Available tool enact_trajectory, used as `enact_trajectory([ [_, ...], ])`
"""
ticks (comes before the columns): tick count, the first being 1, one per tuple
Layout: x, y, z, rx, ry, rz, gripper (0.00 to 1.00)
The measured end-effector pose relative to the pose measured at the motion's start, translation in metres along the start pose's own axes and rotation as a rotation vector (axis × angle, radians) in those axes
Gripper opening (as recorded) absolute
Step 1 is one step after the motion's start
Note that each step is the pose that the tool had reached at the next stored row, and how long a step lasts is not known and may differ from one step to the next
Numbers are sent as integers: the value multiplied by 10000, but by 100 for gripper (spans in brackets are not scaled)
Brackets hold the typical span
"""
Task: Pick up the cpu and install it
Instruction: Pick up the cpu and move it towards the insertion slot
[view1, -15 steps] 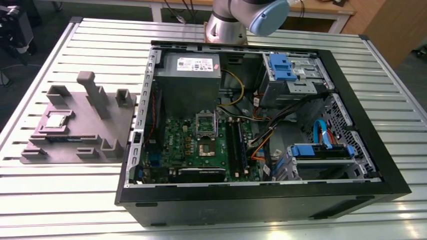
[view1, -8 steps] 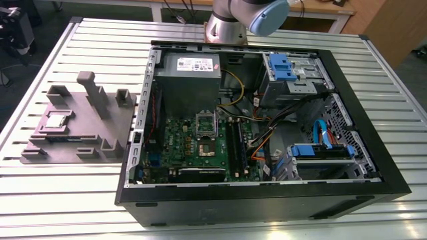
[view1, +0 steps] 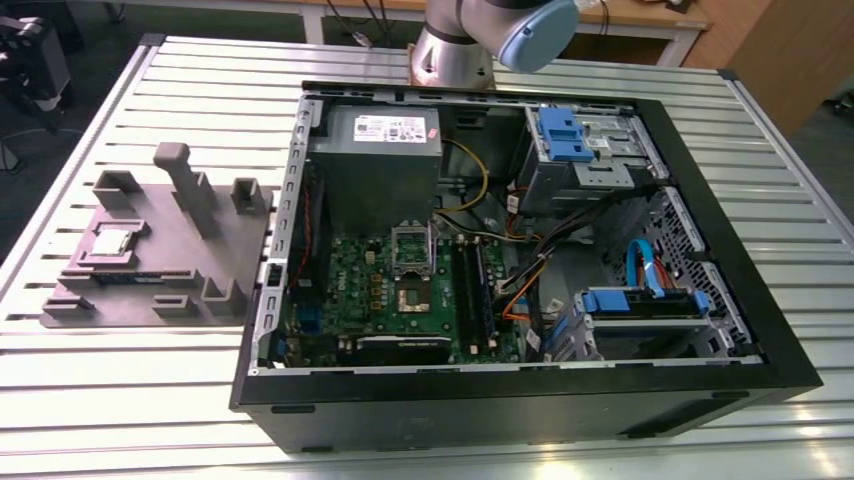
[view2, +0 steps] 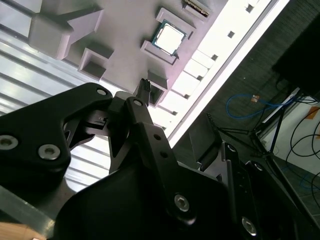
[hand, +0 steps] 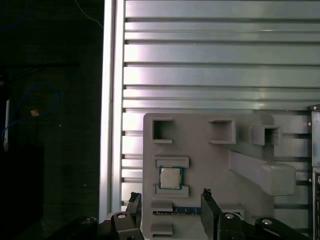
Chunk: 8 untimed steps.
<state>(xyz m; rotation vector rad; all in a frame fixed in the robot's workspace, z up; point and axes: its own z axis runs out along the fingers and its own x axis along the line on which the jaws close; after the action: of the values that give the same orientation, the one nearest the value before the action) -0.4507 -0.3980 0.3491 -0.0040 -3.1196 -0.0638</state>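
The claw hangs with its two dark fingers apart and nothing between them. In the first wrist view they straddle the line of the cpu without touching it. How high the tips stand over it I cannot judge.

The cpu lies flat, silver top up, in its pocket on the grey tray, which sits on the slatted worktop at the exterior view's left, right beside the open computer case. I'd say the job has barely begun: the chip is not lifted and nothing is installed.

Further in, on the green motherboard near the middle of the exterior view, the dark socket frame looks unfilled, though I cannot tell whether its cover is up. At the top edge of that view the arm is cut off. A thin blue-edged strip in the tray beside the cpu is too hard to identify.
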Motion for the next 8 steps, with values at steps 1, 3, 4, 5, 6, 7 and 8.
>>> enact_trajectory([
  [1,-1,-1,26,0,0,0,59],
  [3,-1,-2,51,0,-1,0,59],
  [4,-1,-2,52,0,0,0,59],
  [5,-1,-2,55,0,-1,0,59],
  [6,-1,-2,58,-1,-2,-1,59],
  [7,-2,-3,62,-1,-2,0,59],
  [8,-2,-3,67,1,-1,0,59],
])
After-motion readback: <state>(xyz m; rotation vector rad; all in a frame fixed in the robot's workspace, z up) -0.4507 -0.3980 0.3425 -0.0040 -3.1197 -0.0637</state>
